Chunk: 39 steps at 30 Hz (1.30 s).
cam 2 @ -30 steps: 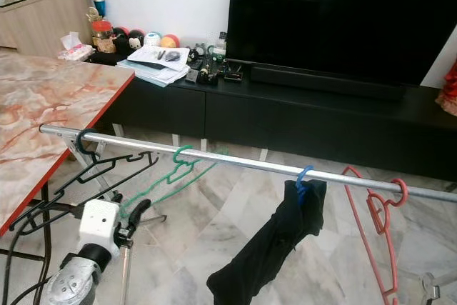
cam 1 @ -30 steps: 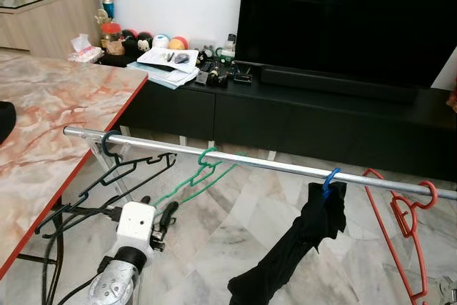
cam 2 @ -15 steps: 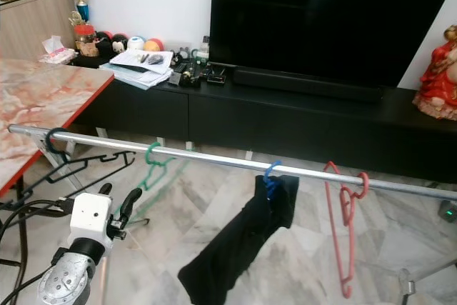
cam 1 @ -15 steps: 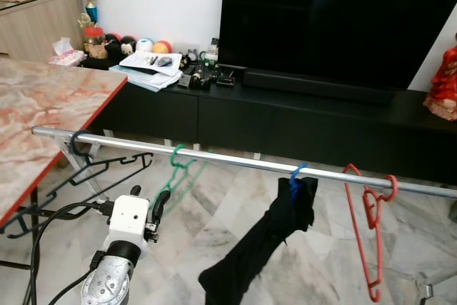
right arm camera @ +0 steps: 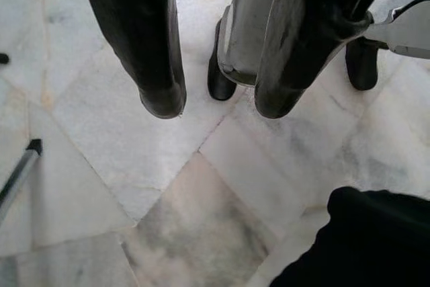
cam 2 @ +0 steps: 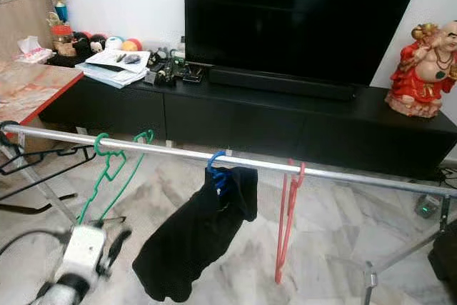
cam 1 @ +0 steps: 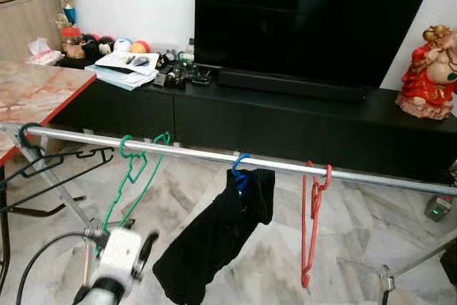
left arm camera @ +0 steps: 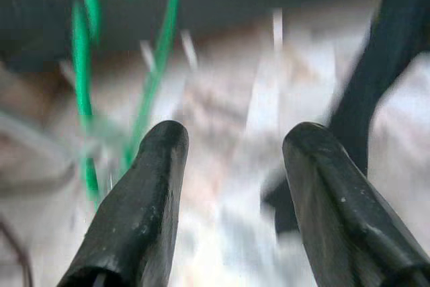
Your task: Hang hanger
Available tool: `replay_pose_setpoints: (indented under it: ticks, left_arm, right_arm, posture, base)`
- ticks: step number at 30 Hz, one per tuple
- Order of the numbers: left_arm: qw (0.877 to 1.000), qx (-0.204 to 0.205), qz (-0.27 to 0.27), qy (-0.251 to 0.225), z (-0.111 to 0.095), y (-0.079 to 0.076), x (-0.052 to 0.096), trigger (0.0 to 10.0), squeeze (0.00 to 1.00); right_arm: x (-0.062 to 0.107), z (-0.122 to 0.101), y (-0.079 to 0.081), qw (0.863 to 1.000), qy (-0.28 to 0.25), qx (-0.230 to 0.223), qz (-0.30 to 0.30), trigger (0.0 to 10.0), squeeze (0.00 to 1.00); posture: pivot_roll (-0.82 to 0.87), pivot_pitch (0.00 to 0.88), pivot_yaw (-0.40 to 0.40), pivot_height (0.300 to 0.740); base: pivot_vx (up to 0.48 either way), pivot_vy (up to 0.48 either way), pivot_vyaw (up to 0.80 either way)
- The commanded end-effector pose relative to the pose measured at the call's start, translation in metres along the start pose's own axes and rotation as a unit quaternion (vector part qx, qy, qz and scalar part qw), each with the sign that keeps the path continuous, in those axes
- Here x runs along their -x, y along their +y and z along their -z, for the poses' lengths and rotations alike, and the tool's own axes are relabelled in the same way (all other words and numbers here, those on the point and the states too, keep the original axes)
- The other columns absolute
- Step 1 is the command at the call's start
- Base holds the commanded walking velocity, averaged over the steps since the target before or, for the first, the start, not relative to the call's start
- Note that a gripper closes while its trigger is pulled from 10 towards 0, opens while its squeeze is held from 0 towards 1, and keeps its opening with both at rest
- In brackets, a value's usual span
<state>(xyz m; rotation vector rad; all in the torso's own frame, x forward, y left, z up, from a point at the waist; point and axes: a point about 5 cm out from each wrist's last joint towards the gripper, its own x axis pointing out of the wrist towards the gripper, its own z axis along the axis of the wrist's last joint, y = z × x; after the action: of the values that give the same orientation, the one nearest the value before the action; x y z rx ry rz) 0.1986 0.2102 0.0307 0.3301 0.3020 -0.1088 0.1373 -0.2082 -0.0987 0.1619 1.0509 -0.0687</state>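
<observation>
1. While the green hanger [cam 1: 133, 176] already hooks over the rail [cam 1: 200, 153] between the black hanger [cam 1: 43, 166] and a blue one carrying a dark garment [cam 1: 214, 237], it looks hung.
2. Below it, the left gripper [left arm camera: 228, 146] has its fingers spread and empty.
3. Backing straight away would avoid snagging the wire.
4. Pointing at the floor, the right gripper [right arm camera: 218, 109] is parted, holding nothing.

green hanger [cam 1: 127, 176] | red hanger [cam 1: 310, 219] | black garment [cam 1: 214, 237] | silver rail [cam 1: 193, 153]
</observation>
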Motion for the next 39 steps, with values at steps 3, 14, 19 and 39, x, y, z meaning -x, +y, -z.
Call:
replay_pose_setpoints:
  ticks: [3,14,19,39]
  left_arm:
    - [0.999,-0.007,0.007,0.049,0.021,0.003,0.004,10.0,0.00]
    - [0.957,0.074,-0.023,0.280,0.115,-0.012,0.014,10.0,0.00]
    - [0.938,0.076,0.011,0.337,0.129,-0.033,0.021,10.0,0.00]
    - [0.930,0.058,0.014,0.362,0.130,-0.037,0.013,10.0,0.00]
  right_arm:
    - [-0.001,-0.003,0.003,1.000,-0.002,0.005,-0.006,10.0,0.00]
    - [-0.002,-0.005,0.004,1.000,-0.005,0.004,-0.003,10.0,0.00]
    - [-0.002,-0.005,0.004,1.000,-0.008,-0.002,0.000,10.0,0.00]
    - [-0.002,-0.003,0.008,1.000,-0.007,-0.011,-0.001,10.0,0.00]
  posture:
    - [0.19,0.000,-0.090,0.740]
    - [0.17,0.000,-0.101,0.740]
    - [0.14,0.000,-0.092,0.740]
    - [0.14,0.000,-0.069,0.740]
  base:
    - [0.000,0.000,0.00]
    - [0.000,0.000,0.00]
    - [0.000,0.000,0.00]
    - [-0.024,0.000,0.00]
